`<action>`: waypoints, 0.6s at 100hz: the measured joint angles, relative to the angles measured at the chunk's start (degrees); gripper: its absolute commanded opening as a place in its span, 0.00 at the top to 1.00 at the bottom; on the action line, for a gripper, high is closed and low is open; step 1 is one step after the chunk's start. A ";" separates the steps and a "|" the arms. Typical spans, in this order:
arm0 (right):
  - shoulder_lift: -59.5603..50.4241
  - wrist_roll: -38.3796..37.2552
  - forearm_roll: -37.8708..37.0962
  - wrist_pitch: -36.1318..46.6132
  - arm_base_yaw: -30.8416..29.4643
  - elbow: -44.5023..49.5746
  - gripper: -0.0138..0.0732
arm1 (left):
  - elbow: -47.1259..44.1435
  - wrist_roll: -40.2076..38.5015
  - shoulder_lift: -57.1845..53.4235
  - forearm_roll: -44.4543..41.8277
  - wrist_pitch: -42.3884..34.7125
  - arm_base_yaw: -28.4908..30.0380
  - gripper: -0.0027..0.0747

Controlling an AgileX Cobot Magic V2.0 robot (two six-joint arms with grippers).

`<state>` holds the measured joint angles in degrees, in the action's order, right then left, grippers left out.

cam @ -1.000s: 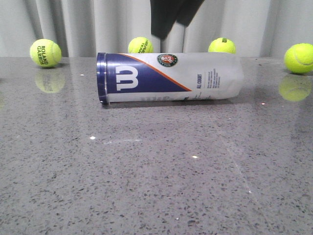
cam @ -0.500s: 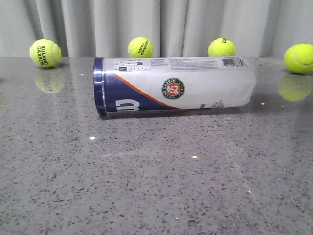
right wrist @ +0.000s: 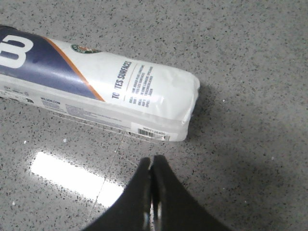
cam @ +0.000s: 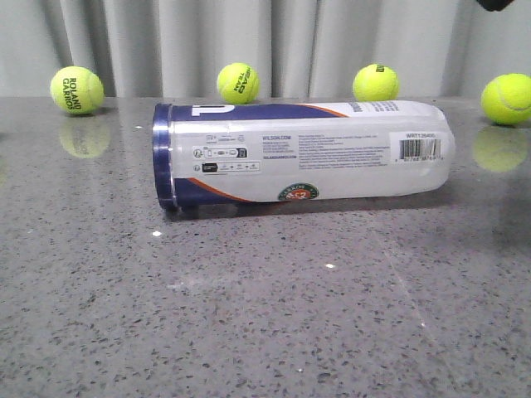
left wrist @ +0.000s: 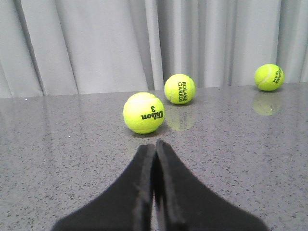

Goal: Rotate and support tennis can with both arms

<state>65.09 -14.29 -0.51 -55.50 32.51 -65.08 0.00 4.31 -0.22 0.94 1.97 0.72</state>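
The tennis can (cam: 303, 153) lies on its side in the middle of the grey table, free of both grippers. Its navy end band is at the left. The barcode and small print face the front, and the round emblem is low near the table. In the right wrist view the can (right wrist: 96, 89) lies just beyond my right gripper (right wrist: 151, 160), which is shut and empty above the tabletop, apart from the can's white end. My left gripper (left wrist: 155, 143) is shut and empty, and its view does not show the can. A dark bit of arm (cam: 498, 3) shows at the front view's top right corner.
Several yellow-green tennis balls line the back of the table by the grey curtain (cam: 76, 89) (cam: 238, 82) (cam: 375, 82) (cam: 507, 99). One Wilson ball (left wrist: 143, 112) lies just beyond my left gripper, with a Roland Garros ball (left wrist: 179, 88) behind it.
The can has rolled toward the front, turning the W logo down and under and bringing the barcode side to face front. The dark arm above the can has left the top centre.
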 measured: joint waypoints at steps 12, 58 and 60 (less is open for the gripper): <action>-7.49 -0.10 0.00 5.43 0.00 7.38 0.92 | 0.00 0.00 0.00 0.00 -1.02 0.00 0.99; -33.83 -0.10 0.00 17.87 0.00 31.34 0.92 | 1.19 0.00 0.00 1.31 0.19 0.00 0.99; -34.81 -0.10 0.00 18.03 0.00 31.89 0.92 | 1.57 0.00 0.00 1.31 0.78 0.00 0.99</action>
<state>30.28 -14.38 -0.51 -37.47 32.51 -33.19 1.57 4.31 -0.22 2.25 2.75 0.72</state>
